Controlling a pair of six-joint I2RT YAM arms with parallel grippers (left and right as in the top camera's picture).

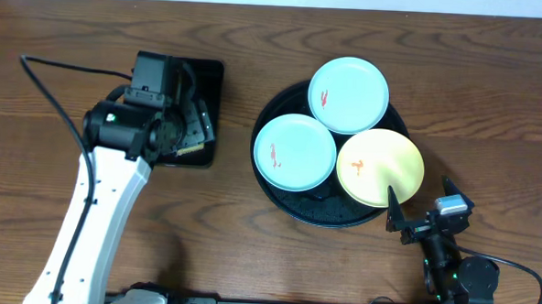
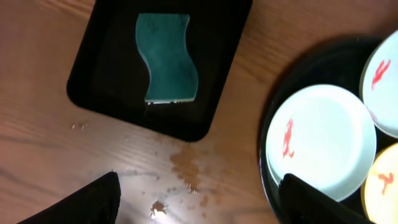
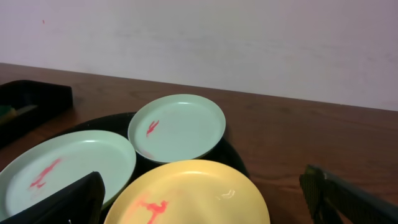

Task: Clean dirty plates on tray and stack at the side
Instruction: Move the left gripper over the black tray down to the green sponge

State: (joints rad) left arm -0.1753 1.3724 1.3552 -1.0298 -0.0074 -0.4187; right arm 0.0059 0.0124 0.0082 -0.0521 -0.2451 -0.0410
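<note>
Three plates lie on the round black tray: a mint one at the back, a mint one at the left, and a yellow one at the right. Each bears a small orange-red smear. My left gripper hangs open over the rectangular tray's right side, left of the plates. In the left wrist view this left gripper is empty over wet wood. My right gripper stands open just right of the yellow plate, holding nothing, and in the right wrist view the right gripper faces it.
A teal sponge lies in the small rectangular black tray at the left. Water drops and crumbs spot the wood between the two trays. The table's back edge meets a pale wall.
</note>
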